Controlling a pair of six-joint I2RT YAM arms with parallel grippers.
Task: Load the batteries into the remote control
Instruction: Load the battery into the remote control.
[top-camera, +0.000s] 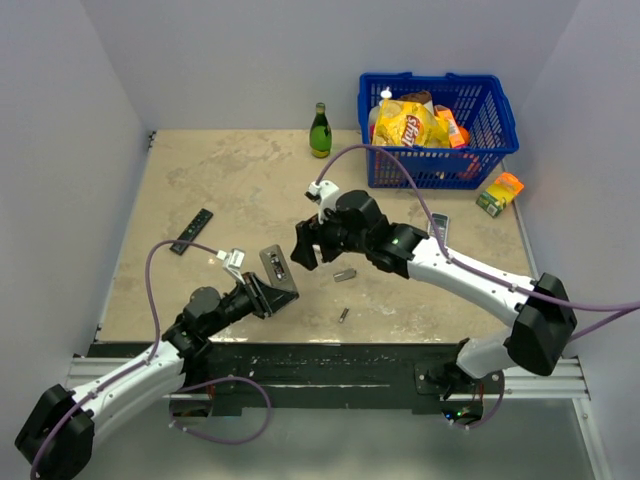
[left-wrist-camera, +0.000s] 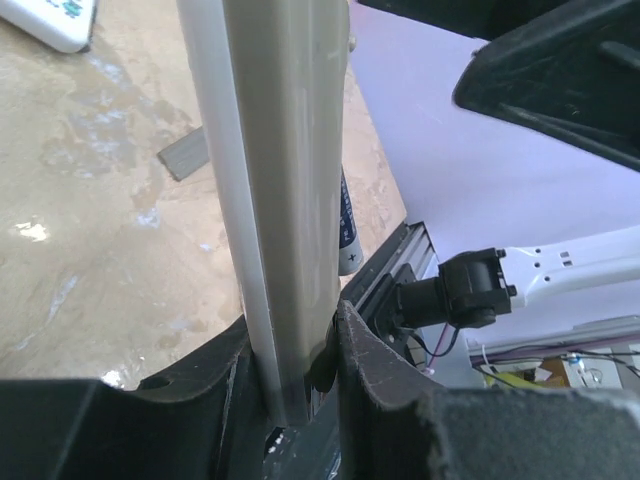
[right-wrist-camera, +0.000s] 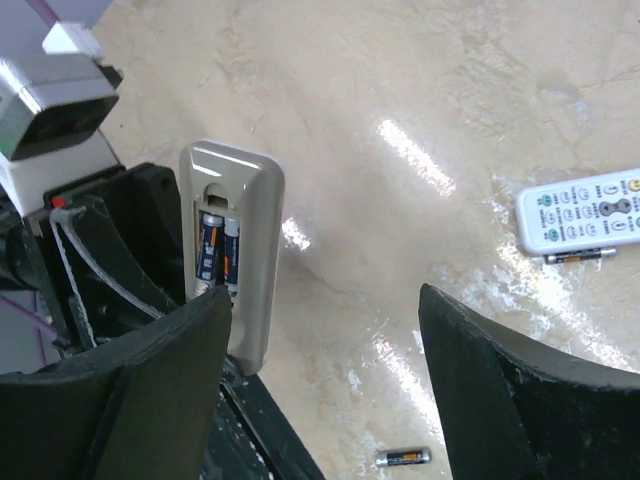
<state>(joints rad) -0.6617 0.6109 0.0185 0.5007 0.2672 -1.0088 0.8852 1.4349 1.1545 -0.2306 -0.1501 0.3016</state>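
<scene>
Left gripper (left-wrist-camera: 290, 352): jaws closed on the lower end of the remote control (left-wrist-camera: 285, 180), pinching it across its thickness. It is held raised and tilted over the near middle of the table (top-camera: 200, 180), with the grey back turned toward my right side. Right gripper (right-wrist-camera: 325, 300): jaws spread wide with nothing between them, hovering just to the right of and beyond the remote, facing its open battery bay. Two batteries (right-wrist-camera: 218, 252) lie side by side in that bay. I cannot tell whether both are pressed fully home, and in the left wrist view one stands slightly proud of the grey back, so I judge the seating unconfirmed. A loose battery (top-camera: 343, 315) lies on the table near the front edge, between my arms. A second loose battery (right-wrist-camera: 580, 256) lies just beside a white remote (right-wrist-camera: 590, 210). A grey flat piece (left-wrist-camera: 185, 155), possibly the bay cover, lies on the table to the right of the held remote. Handling assessment: the remote is a light, rigid plastic shell with smooth faces. My present pinch low on the body leaves the bay clear, but the long lever above it may pivot under pressure, so any push on the cells should be light and square to the back. The batteries are hard, slick and will roll, so they are best taken across the middle of the barrel, never at the ends.
</scene>
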